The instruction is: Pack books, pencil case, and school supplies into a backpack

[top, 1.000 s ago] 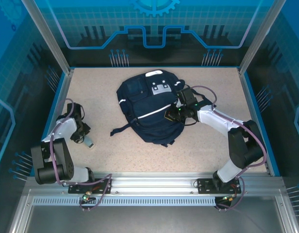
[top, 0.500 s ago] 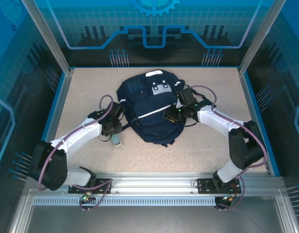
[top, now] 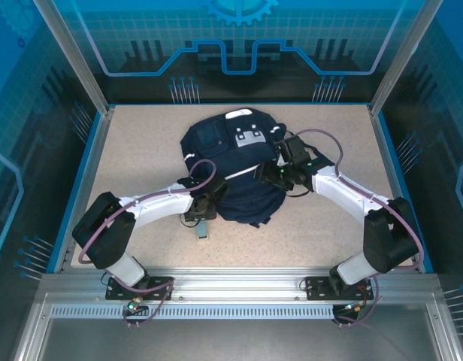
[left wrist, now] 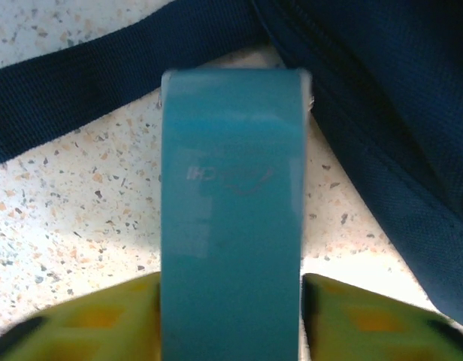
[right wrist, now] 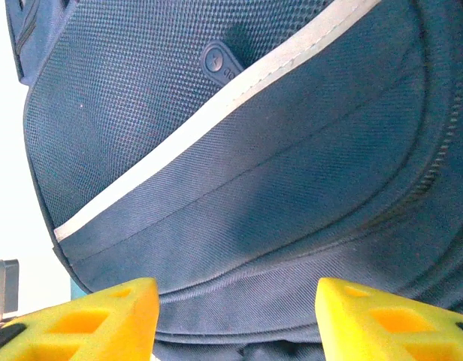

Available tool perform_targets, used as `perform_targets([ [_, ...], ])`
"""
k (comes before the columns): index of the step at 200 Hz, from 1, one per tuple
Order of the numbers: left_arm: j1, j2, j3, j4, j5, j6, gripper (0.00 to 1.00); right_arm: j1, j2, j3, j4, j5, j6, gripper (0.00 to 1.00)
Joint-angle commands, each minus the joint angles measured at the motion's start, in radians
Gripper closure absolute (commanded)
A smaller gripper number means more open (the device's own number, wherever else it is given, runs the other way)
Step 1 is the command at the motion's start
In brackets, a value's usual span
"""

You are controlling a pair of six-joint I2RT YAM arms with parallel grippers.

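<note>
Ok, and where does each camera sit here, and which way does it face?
Top external: above and behind the arm bases, looking down at the speckled table; the left gripper and right gripper flank the large navy-blue fabric backpack.
Left wrist: on the left arm, looking along its yellow-green fingers at a flat teal rectangular block between them.
Right wrist: on the right arm, facing the backpack's white stripe past its spread yellow fingers.
Shared: the backpack in all three; the block from above too.
</note>
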Motion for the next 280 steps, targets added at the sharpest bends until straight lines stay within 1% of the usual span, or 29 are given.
perform_targets([
  [1, -0.001, -0.028, 0.048, -0.018, -0.019, 0.000, 0.29, 0.017, -0.052, -0.012, -0.055, 0.074, -0.038, 0.41],
  [14, 0.002, -0.062, 0.054, -0.022, -0.043, 0.026, 0.19, 0.040, -0.066, 0.003, -0.086, 0.126, -0.063, 0.40],
  [35, 0.043, -0.146, 0.050, -0.025, -0.057, 0.065, 0.11, 0.117, -0.069, 0.049, -0.141, 0.228, -0.099, 0.40],
  [57, 0.136, -0.242, 0.025, -0.030, -0.058, 0.090, 0.08, 0.256, -0.045, 0.113, -0.178, 0.341, -0.124, 0.40],
  [79, 0.258, -0.338, -0.005, -0.056, -0.076, 0.098, 0.06, 0.400, 0.037, 0.193, -0.205, 0.412, -0.128, 0.40],
  [93, 0.330, -0.388, -0.016, -0.078, -0.095, 0.092, 0.05, 0.473, 0.112, 0.257, -0.220, 0.433, -0.126, 0.39],
  [106, 0.394, -0.430, -0.032, -0.083, -0.092, 0.092, 0.04, 0.515, 0.193, 0.326, -0.237, 0.413, -0.129, 0.39],
  [125, 0.468, -0.484, -0.054, -0.085, -0.079, 0.103, 0.03, 0.541, 0.316, 0.448, -0.285, 0.385, -0.136, 0.38],
  [146, 0.517, -0.527, -0.075, -0.095, -0.075, 0.110, 0.03, 0.559, 0.456, 0.586, -0.356, 0.350, -0.137, 0.39],
  [165, 0.543, -0.558, -0.103, -0.087, -0.060, 0.121, 0.02, 0.579, 0.563, 0.702, -0.408, 0.313, -0.130, 0.39],
  [191, 0.552, -0.600, -0.146, -0.069, -0.050, 0.134, 0.01, 0.586, 0.675, 0.816, -0.462, 0.253, -0.104, 0.40],
  [213, 0.560, -0.611, -0.159, -0.077, -0.049, 0.144, 0.01, 0.589, 0.729, 0.871, -0.502, 0.238, -0.086, 0.40],
  [235, 0.564, -0.611, -0.161, -0.082, -0.047, 0.151, 0.01, 0.589, 0.757, 0.886, -0.511, 0.228, -0.075, 0.42],
  [260, 0.565, -0.612, -0.164, -0.080, -0.044, 0.152, 0.01, 0.597, 0.786, 0.900, -0.523, 0.204, -0.074, 0.50],
  [280, 0.565, -0.615, -0.166, -0.076, -0.039, 0.152, 0.01, 0.600, 0.812, 0.915, -0.542, 0.194, -0.074, 0.53],
])
